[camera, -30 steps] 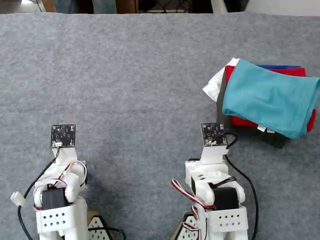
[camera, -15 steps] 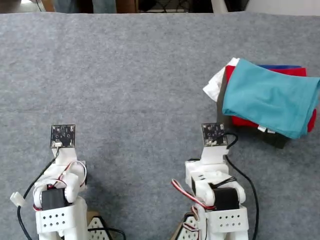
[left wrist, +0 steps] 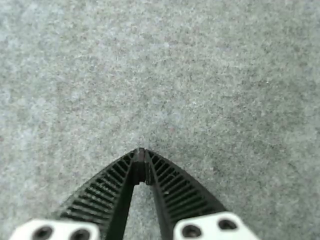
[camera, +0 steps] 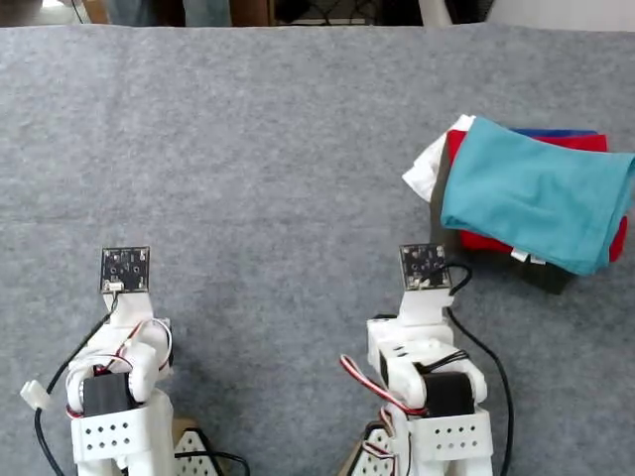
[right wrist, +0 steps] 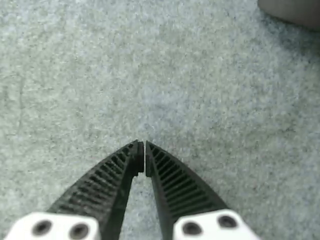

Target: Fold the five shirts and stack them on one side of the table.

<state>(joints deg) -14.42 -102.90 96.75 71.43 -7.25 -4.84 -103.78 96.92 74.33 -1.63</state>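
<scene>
Over on the right side of the table, the stack (camera: 516, 203) is up: a teal shirt (camera: 541, 188) lies on top, folded and set at a slight slant. Under it a red shirt (camera: 575, 143) shows along the far edge and at the near side. A thin strip of blue shirt (camera: 556, 132) peeks out at the far edge, and a white shirt (camera: 427, 167) pokes from the corner nearest the table's middle. A dark shirt (camera: 544, 273) lies at the bottom, showing along the near edge. All five rest on the grey mat (camera: 248, 149) that covers the table.

Down at the near edge, both arms sit tucked in. The left arm (camera: 114, 397) is at the near left, well apart from the shirts. The right arm (camera: 427, 387) is close to the stack's near corner but not touching it.

Now the jaws. The left gripper (left wrist: 140, 151) hangs over bare mat, tips pressed together, nothing between them. The right gripper (right wrist: 141, 145) is over bare mat too, jaws closed to a hairline slit and holding nothing. A dark patch (right wrist: 295, 12) shows at the edge of the right wrist view; I cannot tell what it is.
</scene>
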